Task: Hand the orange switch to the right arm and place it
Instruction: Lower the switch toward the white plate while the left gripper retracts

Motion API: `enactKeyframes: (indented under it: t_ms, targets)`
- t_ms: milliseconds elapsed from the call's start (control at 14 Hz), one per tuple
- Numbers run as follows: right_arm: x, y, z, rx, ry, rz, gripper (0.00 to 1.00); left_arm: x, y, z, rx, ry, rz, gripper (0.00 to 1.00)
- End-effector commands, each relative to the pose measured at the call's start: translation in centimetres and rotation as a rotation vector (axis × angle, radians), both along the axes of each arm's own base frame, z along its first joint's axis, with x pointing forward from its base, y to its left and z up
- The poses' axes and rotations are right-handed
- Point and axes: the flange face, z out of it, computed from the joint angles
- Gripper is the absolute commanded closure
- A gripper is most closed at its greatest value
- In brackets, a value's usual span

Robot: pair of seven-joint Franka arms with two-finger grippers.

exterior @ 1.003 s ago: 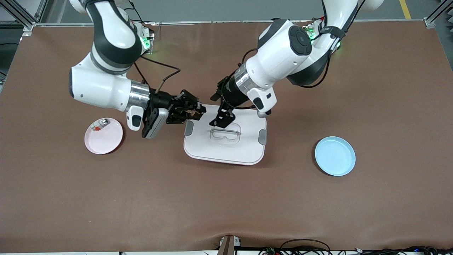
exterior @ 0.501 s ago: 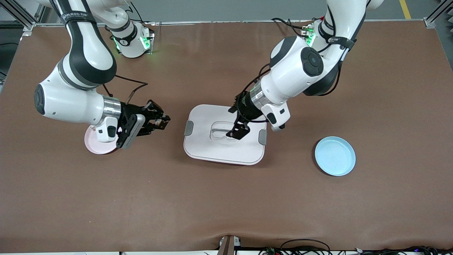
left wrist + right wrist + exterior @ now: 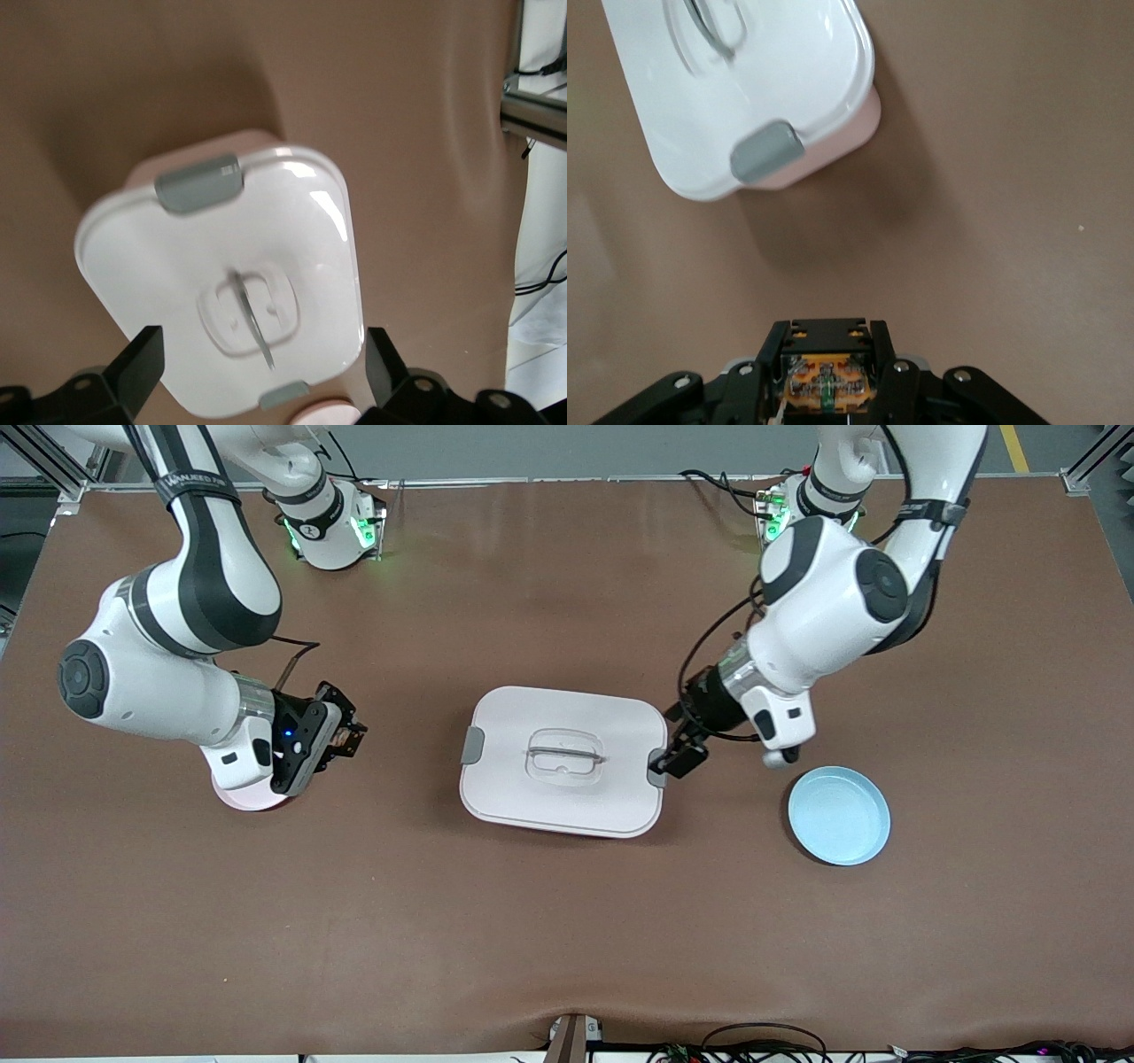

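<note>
Handover looks finished. Pinched in the right claw [image 3: 348, 735]: the orange switch [image 3: 827, 387], fingers closed against both of its sides, orange band and small metal contacts showing in the right wrist view. Hangs over bare worktop [image 3: 567, 921], just beside the pink plate [image 3: 241, 802] and between that plate and the white lidded box [image 3: 563, 802]. Most of the pink plate hidden under the right arm's wrist, so cannot tell what lies on it.

Left claw [image 3: 678, 760] spread wide and carrying nothing. Both black fingers [image 3: 142, 367] stand well apart in the left wrist view, with only the lid and its clear handle seen between them. Hangs high by the grey latch at the box edge toward the left arm's end of the worktop. No further part in the task, by the look of it; could simply wait.

Left to do, as a judgement: the placing only. Likely target the pink plate, being the nearest dish to the loaded claw, though the task sentence names no spot. Calls for a short shift over the plate, a descent, then a release of the part. Blue plate [image 3: 839, 816] lies toward the left arm's end, well apart from the switch.

Risk: tiny part, narrow grip.
</note>
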Motion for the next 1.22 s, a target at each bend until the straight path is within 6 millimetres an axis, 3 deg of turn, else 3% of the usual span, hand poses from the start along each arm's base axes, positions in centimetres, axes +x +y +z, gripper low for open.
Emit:
enactKeyframes:
  t_ms: [0, 215, 430, 788, 1146]
  targets:
    - [0.1, -1.2, -0.1, -0.081, -0.026, 0.097, 1.00, -1.4, 4.9, -0.6, 0.062, -0.049, -0.087, 0.00]
    - [-0.3, -3.1, -1.9, -0.134, -0.036, 0.171, 1.00, -1.1, 10.3, -1.9, 0.126, -0.104, -0.200, 0.00]
    - [-0.9, -5.5, -4.7, -0.129, -0.064, 0.250, 1.00, -1.2, 14.0, -2.4, 0.262, -0.190, -0.416, 0.00]
    - [-1.6, -10.9, -8.0, -0.148, -0.099, 0.344, 1.00, -0.2, 18.8, -2.8, 0.436, -0.328, -0.867, 0.00]
    - [-2.9, -15.7, -11.7, -0.162, -0.170, 0.419, 1.00, 1.2, 23.3, -1.9, 0.489, -0.382, -0.990, 0.00]
